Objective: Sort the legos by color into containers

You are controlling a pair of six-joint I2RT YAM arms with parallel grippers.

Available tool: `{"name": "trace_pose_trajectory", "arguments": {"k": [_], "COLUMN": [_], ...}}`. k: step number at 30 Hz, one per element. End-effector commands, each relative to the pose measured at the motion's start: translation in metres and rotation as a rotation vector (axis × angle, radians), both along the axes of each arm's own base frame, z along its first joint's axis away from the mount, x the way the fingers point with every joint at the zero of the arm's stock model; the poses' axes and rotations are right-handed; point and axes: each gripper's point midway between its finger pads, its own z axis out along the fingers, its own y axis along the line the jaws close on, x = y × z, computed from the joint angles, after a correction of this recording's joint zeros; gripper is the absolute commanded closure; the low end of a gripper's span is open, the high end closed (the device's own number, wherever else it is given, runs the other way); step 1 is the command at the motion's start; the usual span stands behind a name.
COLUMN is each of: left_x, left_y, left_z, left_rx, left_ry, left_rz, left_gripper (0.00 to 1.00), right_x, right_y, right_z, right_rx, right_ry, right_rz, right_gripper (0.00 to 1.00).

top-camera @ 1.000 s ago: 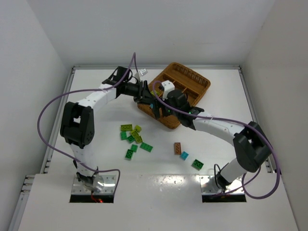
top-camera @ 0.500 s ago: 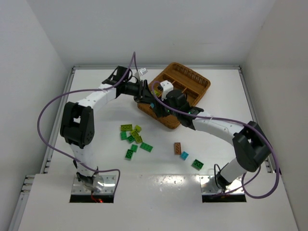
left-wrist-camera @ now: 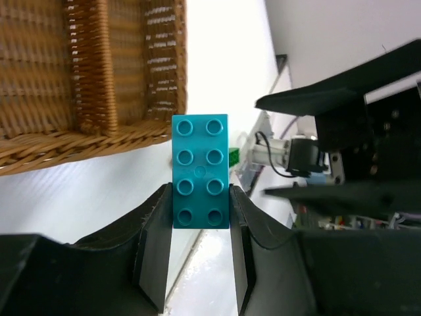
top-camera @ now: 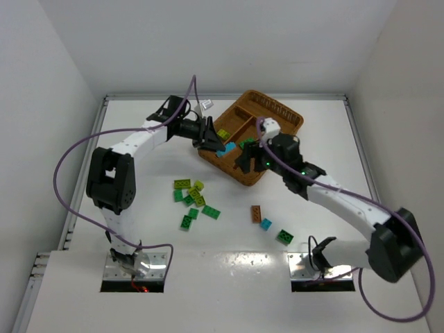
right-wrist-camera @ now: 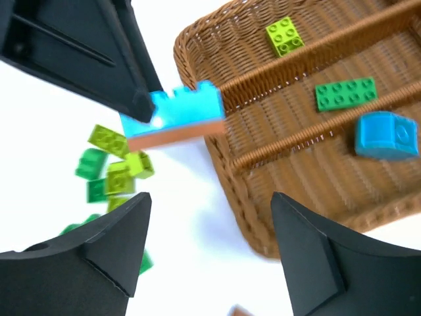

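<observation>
- Your left gripper (left-wrist-camera: 200, 192) is clamped on a cyan brick (left-wrist-camera: 200, 164), pinched across its short sides; the brick's long axis runs straight out past the fingertips
- From the right wrist view, that brick hangs over the short end wall of the tray (right-wrist-camera: 233, 191), level with the end of a divider; a brown-orange layer seems to sit under it, though I cannot tell whether that is a second brick
- The lanes already hold a lime brick (right-wrist-camera: 285, 35), a green brick (right-wrist-camera: 345, 93) and a cyan piece (right-wrist-camera: 386, 135), so the cyan lane is the one against the tray's outer long wall
- The held brick points roughly along the lanes, so you need a sideways shift toward that outer lane, then a little reach inward, more than a turn
- Your right gripper (right-wrist-camera: 209, 197) is spread wide and empty, hovering just beside the left one over the same corner; room is tight there
- The loose legos (top-camera: 193, 201) lie well apart from the tray
</observation>
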Motion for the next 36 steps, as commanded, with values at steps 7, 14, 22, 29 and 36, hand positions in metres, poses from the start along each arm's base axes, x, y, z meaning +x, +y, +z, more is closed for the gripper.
{"name": "trace_pose_trajectory", "arguments": {"k": [7,14,22,29,36], "left_x": [0.002,0.004,0.002,0.001,0.000], "left_y": [0.002,0.003,0.003,0.004,0.004], "left_z": [0.099,0.131,0.132,0.130,0.129], "left_rx": [-0.275,-0.337,-0.336,-0.333,-0.331], "left_ry": [-0.213,-0.286,-0.283,-0.288,-0.279], "left_rz": [-0.047,-0.038,-0.048,-0.060,-0.059], "left_gripper": [1.00,1.00,1.00,1.00,1.00], "right_x": [-0.021,-0.013,0.001,0.004,0.019], "right_y": [0.008,0.024,0.033,0.036,0.039], "right_z": [0.073,0.097,0.122,0.128,0.125], "right_rx": [0.641,0.966,1.012,1.033,1.055], "right_ry": [0.129,0.215,0.160,0.142,0.151], "right_rz": [0.174,0.337,0.432,0.464,0.446], "right_gripper": [0.28,0.26,0.26,0.27,0.39]}}
